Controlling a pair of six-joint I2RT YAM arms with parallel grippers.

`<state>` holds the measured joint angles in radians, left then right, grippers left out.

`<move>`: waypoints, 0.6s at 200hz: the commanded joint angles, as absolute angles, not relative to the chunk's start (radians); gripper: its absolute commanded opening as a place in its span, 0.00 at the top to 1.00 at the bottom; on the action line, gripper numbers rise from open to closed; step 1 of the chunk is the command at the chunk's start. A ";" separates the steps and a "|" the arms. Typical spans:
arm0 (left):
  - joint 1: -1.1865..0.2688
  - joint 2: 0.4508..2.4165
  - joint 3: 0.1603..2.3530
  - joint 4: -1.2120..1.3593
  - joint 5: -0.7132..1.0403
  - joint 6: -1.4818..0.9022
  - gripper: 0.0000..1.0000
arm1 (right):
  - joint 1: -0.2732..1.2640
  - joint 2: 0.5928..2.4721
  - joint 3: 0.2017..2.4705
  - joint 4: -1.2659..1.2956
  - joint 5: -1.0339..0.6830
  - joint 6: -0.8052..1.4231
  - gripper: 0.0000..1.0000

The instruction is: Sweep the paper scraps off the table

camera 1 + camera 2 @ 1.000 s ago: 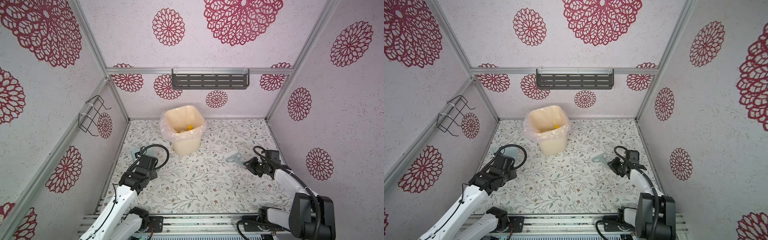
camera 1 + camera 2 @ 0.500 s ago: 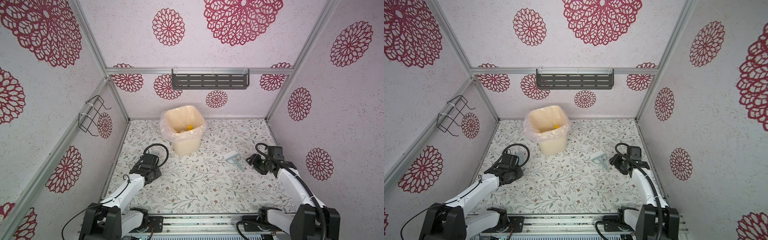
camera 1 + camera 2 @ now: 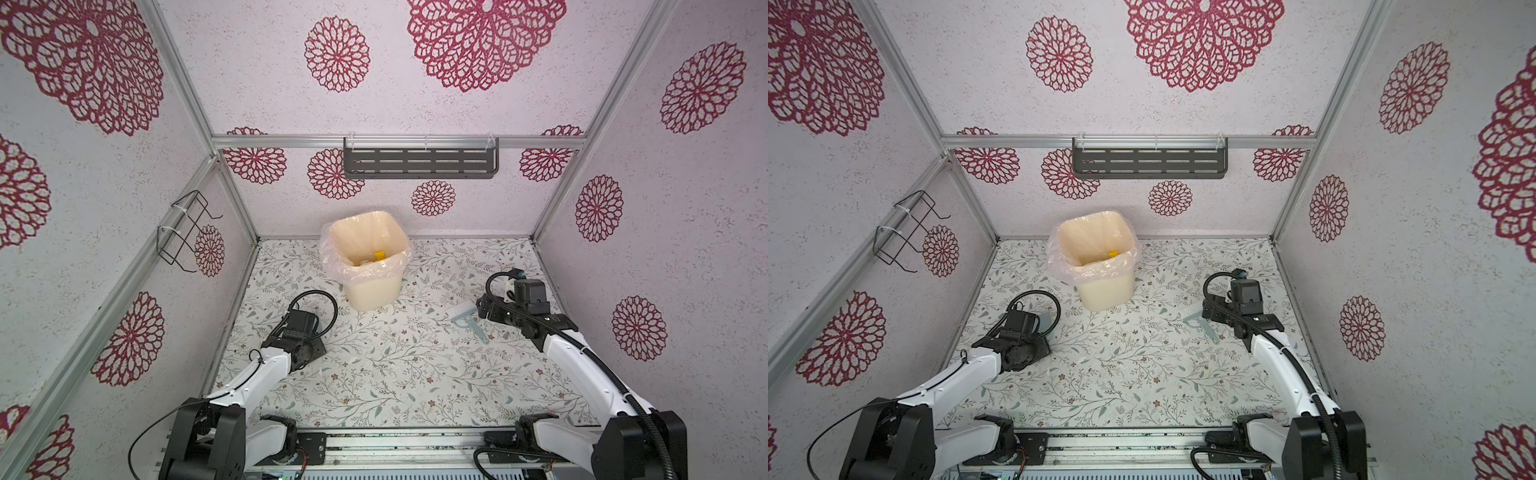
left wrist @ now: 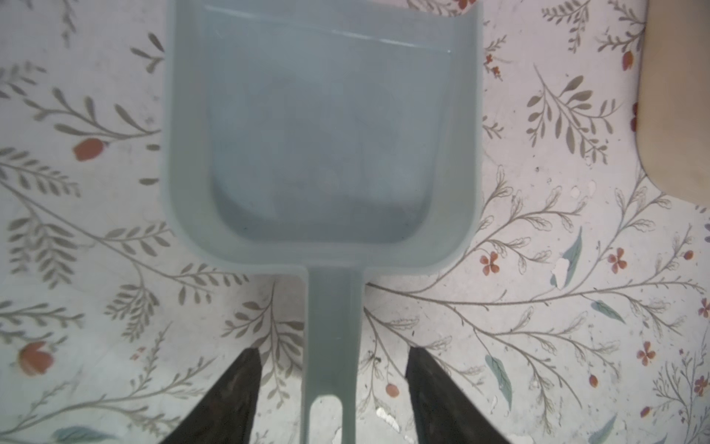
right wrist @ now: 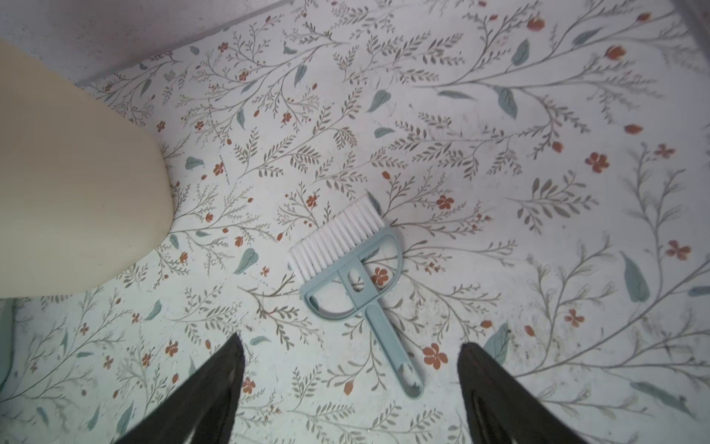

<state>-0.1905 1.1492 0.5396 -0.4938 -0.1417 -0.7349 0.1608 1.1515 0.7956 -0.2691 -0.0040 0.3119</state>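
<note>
One bright yellow scrap of the paper scraps (image 3: 379, 254) lies inside the bin and shows in both top views. The pale blue dustpan (image 4: 326, 134) rests flat on the table (image 3: 415, 374). Its handle runs between the fingers of my open left gripper (image 4: 332, 350), with a gap on each side. The small brush (image 5: 345, 261) with white bristles lies on the table at the right (image 3: 467, 318). My right gripper (image 5: 351, 341) hangs open above its handle end, touching nothing. A few tiny whitish flecks (image 4: 559, 271) dot the table; I cannot tell whether they are paper.
A cream bin (image 3: 374, 291) lined with a clear bag stands at the back middle, between the two arms. Lilac walls close in the left, right and back. A grey shelf (image 3: 419, 162) and a wire rack (image 3: 185, 232) hang on the walls.
The left arm has come down and its gripper has opened off the dustpan handle. The right gripper has opened wide and let go of the brush, which stays on the table.
</note>
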 commanded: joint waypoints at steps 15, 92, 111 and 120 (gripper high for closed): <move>-0.206 0.912 0.554 -0.465 -0.254 -0.637 0.15 | 0.189 1.197 0.737 -0.025 0.186 0.188 0.06; -0.174 0.805 0.561 -0.188 -0.432 -0.244 0.03 | 0.190 1.390 0.514 0.562 0.344 -0.044 0.01; -0.147 0.850 0.529 -0.010 -0.465 -0.146 0.03 | 0.190 1.431 0.457 0.735 0.348 -0.079 0.01; -0.125 0.880 0.508 0.082 -0.466 -0.112 0.03 | 0.190 1.451 0.438 0.802 0.356 -0.100 0.01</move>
